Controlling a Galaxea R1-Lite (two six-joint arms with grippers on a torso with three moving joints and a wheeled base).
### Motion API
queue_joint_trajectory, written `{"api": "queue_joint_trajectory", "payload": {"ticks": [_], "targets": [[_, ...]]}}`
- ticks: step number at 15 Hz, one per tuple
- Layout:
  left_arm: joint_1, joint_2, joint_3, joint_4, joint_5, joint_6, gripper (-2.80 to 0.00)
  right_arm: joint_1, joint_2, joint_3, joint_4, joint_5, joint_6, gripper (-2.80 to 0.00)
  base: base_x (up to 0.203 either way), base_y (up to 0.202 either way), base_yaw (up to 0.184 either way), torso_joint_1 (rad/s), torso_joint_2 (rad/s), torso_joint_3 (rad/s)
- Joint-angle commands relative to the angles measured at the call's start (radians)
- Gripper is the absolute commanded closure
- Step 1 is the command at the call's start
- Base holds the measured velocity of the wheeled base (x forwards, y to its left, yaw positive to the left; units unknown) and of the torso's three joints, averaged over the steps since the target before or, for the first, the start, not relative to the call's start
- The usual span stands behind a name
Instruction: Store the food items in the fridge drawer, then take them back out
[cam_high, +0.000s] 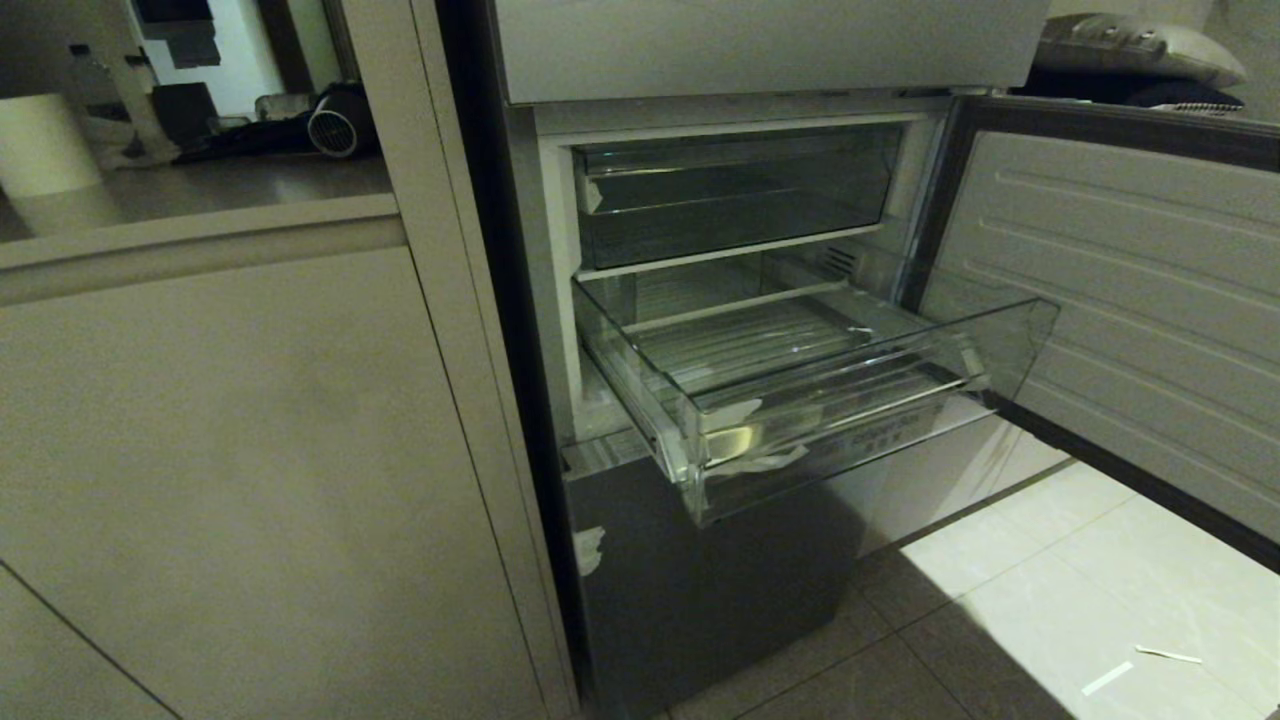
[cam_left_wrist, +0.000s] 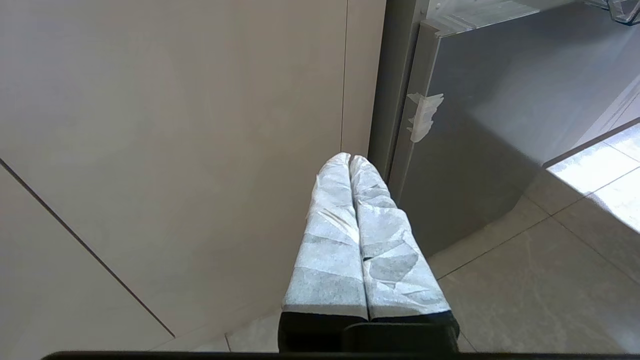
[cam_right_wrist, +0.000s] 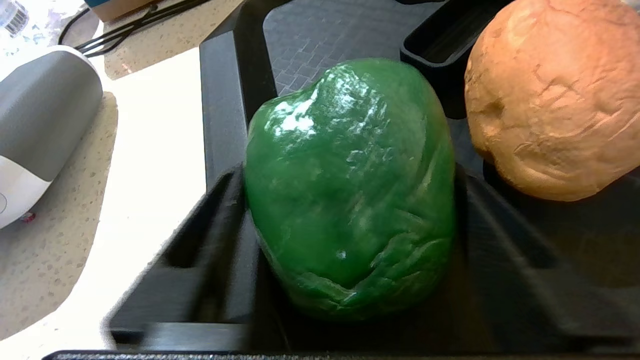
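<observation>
Your right gripper is at the green food item, its dark fingers standing one on each side of that glossy lump with the jaws spread about as wide as the lump itself; whether they already press on it you cannot tell from the right wrist view; the lump sits squarely between the fingers, straight ahead of the wrist, its longer axis running away from the camera along the fingers; so the coming close needs, by my reading, no sideways correction; just beside the green item, on the far side of one finger, lies the orange-brown food item, both resting on a dark tray set on a pale speckled counter; the fridge drawer stands pulled out and holds neither item; your left gripper, fingers pressed together and holding nothing, hangs low near the fridge's grey lower front, well away from the green item, so the right arm is the nearer one.
</observation>
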Motion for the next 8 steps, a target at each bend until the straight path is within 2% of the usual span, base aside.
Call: {"api": "queue_joint_trajectory", "payload": {"ticks": [1,8], "targets": [[0.000,0.001,-0.001,0.000,0.000,0.000,0.00,0.000,-0.002,0.000,-0.004,0.002,0.001,0.00,0.000,0.000,0.000,0.000,0.00,0.000],[0.000,0.001,0.000,0.000,0.000,0.000,0.00,-0.004,-0.080,0.028,-0.002,0.000,0.006,0.00,0.000,0.000,0.000,0.000,0.00,0.000]]}}
